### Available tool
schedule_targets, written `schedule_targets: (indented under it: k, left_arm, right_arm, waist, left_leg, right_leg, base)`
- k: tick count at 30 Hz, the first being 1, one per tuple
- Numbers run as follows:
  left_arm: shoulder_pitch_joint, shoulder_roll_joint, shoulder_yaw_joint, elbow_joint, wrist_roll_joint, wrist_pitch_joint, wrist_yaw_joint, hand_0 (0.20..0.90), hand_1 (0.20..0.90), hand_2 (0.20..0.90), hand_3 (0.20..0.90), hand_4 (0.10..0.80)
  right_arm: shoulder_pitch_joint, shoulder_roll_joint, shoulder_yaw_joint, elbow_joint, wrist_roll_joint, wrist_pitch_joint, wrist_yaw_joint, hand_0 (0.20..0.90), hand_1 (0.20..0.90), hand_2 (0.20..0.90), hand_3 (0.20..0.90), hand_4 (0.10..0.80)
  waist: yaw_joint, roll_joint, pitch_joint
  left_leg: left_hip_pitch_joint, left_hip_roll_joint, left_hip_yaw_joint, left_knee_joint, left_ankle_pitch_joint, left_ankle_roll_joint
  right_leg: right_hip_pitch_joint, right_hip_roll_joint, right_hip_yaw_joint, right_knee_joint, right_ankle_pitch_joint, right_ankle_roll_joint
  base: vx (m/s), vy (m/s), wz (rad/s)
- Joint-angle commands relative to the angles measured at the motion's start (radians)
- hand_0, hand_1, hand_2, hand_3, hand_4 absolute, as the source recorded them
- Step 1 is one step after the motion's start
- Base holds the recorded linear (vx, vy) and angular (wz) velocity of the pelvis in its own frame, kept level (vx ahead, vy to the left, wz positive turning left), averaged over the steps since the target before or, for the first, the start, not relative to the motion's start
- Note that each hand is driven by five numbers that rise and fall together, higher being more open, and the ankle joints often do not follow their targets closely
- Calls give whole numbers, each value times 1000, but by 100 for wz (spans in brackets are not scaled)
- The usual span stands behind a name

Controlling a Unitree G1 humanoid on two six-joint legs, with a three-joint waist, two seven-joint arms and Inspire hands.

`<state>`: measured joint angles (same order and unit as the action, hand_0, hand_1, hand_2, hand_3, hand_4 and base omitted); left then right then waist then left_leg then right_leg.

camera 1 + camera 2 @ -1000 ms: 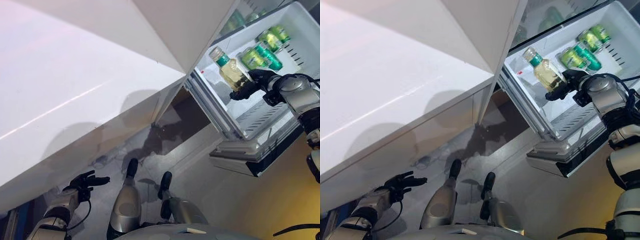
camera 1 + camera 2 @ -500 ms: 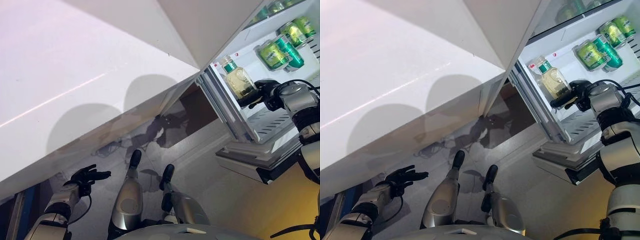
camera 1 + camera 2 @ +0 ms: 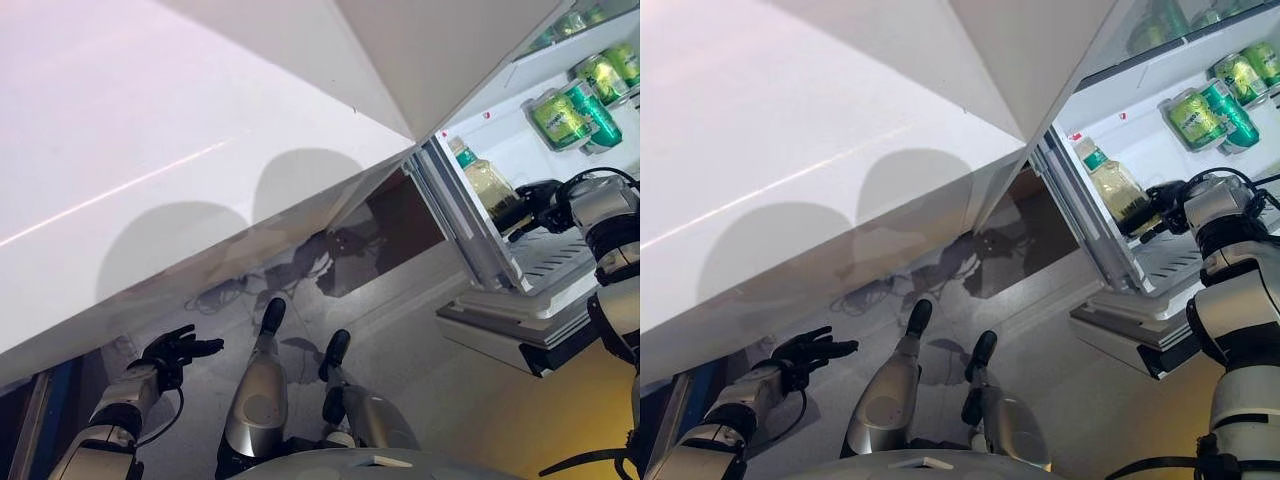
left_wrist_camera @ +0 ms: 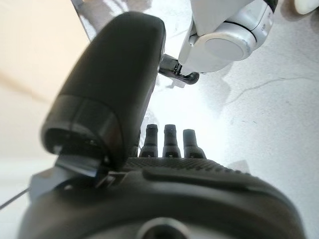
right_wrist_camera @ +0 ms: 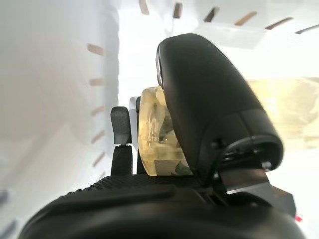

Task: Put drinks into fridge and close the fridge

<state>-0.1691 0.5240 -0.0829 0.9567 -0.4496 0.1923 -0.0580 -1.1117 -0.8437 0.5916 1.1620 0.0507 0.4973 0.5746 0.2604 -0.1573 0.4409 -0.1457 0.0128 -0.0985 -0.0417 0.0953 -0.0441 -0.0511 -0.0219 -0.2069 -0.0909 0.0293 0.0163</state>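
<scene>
My right hand (image 3: pixel 1168 195) is shut on a clear bottle of yellow drink with a green cap (image 3: pixel 1115 186) and holds it on its side inside the open fridge (image 3: pixel 1095 235), close over its white drawer floor (image 3: pixel 1175 258). In the right wrist view the thumb (image 5: pixel 209 104) and fingers (image 5: pixel 118 130) clamp the bottle (image 5: pixel 155 130). Green cans (image 3: pixel 1200 105) lie in the same open drawer, towards its far end. My left hand (image 3: pixel 172 350) hangs low at my left side over the floor, fingers relaxed and empty; it also shows in the left wrist view (image 4: pixel 124 99).
The white fridge door (image 3: pixel 150 150) stands open across the upper left of the eye views. A drawer front (image 3: pixel 1130 335) juts out under the open drawer. Grey floor (image 3: pixel 420 340) lies below, with a yellow surface (image 3: pixel 590 400) at lower right.
The whole picture has shifted, so the camera moved. My right hand has carried the bottle lower and deeper into the fridge, down close to the drawer floor. The left hand has stayed put.
</scene>
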Motion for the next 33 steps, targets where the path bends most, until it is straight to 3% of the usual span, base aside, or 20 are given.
schedule_targets:
  k: [1,7,8,10,12,13,14,33]
  left_arm:
    - [83,70,-35,-9,32,-14,-12,900,900,900,900,800]
    - [97,74,-27,-13,50,-17,-23,900,900,900,900,800]
    - [98,73,-26,-14,51,-18,-23,900,900,900,900,800]
    - [98,75,-25,-13,57,-20,-27,900,900,900,900,800]
    - [97,75,-29,-14,56,-18,-26,900,900,900,900,800]
    - [97,75,-27,-15,60,-17,-28,900,900,900,900,800]
    - [97,74,-26,-14,62,-20,-29,900,900,900,900,800]
    - [100,71,-23,-14,54,-8,-13,900,900,900,900,800]
  right_arm:
    - [-153,-83,27,39,-72,33,32,300,300,300,200,100]
    - [-130,-76,2,70,-97,44,45,300,300,300,200,100]
    - [-127,-75,0,71,-96,43,42,366,366,366,277,177]
    - [-127,-70,-4,79,-94,44,41,389,389,389,304,204]
    - [-129,-68,-8,83,-99,42,36,467,467,467,395,295]
    - [-126,-66,-13,85,-93,40,31,528,528,528,466,366]
    - [-120,-63,-20,88,-95,38,22,900,900,900,900,800]
    - [-96,-72,-49,58,-32,18,-82,900,900,900,900,800]
  waist:
    - [13,3,-43]
    - [24,6,-45]
    - [24,7,-44]
    - [28,8,-44]
    - [29,9,-44]
    - [29,10,-43]
    - [30,10,-43]
    - [17,4,-53]
  left_leg:
    - [-36,-48,50,24,-53,49]
    - [-36,-50,45,28,-53,50]
    - [-35,-50,45,28,-53,50]
    - [-36,-50,43,29,-53,50]
    - [-36,-50,42,30,-53,50]
    - [-37,-52,41,31,-53,51]
    - [-37,-52,40,30,-53,51]
    - [-19,-47,47,29,-59,55]
  right_leg:
    - [-82,-2,-9,71,56,40]
    - [-78,-3,-15,72,57,41]
    - [-77,-3,-15,72,57,41]
    - [-77,-4,-16,71,59,41]
    - [-77,-5,-19,72,59,42]
    - [-77,-5,-18,72,60,42]
    - [-77,-5,-18,72,61,42]
    - [-71,-2,-6,78,62,46]
  base:
    - [11,-14,4]
    - [5,-6,1]
    - [0,0,0]
    - [4,-6,2]
    - [5,-5,5]
    - [-2,-7,7]
    - [0,-11,8]
    - [2,-1,2]
